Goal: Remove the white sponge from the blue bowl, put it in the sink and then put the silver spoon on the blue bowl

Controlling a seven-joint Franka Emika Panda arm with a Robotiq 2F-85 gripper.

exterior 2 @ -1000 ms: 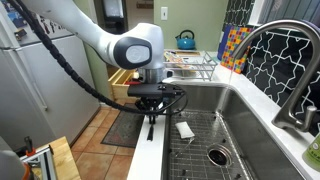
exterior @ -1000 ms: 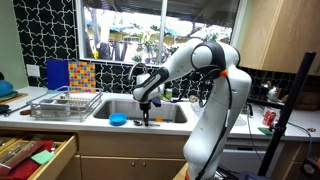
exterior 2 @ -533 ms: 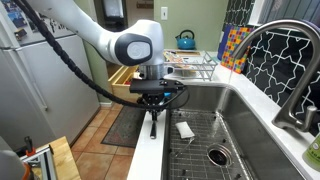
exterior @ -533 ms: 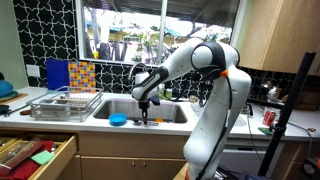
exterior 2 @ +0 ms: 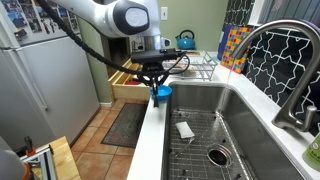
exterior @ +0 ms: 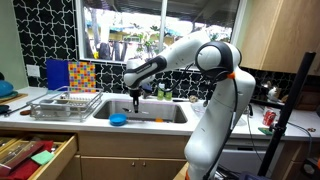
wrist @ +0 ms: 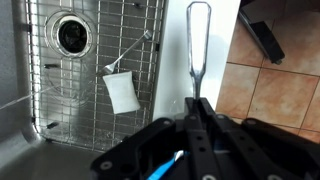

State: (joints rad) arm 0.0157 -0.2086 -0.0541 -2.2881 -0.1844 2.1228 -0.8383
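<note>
My gripper [exterior: 135,96] is shut on the silver spoon [wrist: 197,40], whose handle sticks out past the fingertips [wrist: 197,104] in the wrist view. It hangs just short of the blue bowl [exterior: 118,120], which stands on the sink's front rim. In an exterior view the gripper [exterior 2: 157,80] is to the right of the bowl [exterior 2: 161,93]. A sliver of blue [wrist: 165,168] shows under the fingers in the wrist view. The white sponge [exterior 2: 185,130] lies on the wire grid in the sink, also in the wrist view [wrist: 122,92].
A dish rack [exterior: 65,103] stands on the counter beside the sink. The faucet [exterior 2: 275,60] arches over the basin, whose drain [wrist: 73,35] is near the sponge. A wooden drawer [exterior: 35,155] is pulled open below the counter. A red can [exterior: 267,119] stands on the far counter.
My gripper has lifted with the spoon and moved along the sink's front rim from the middle toward the blue bowl. The sponge has not moved.
</note>
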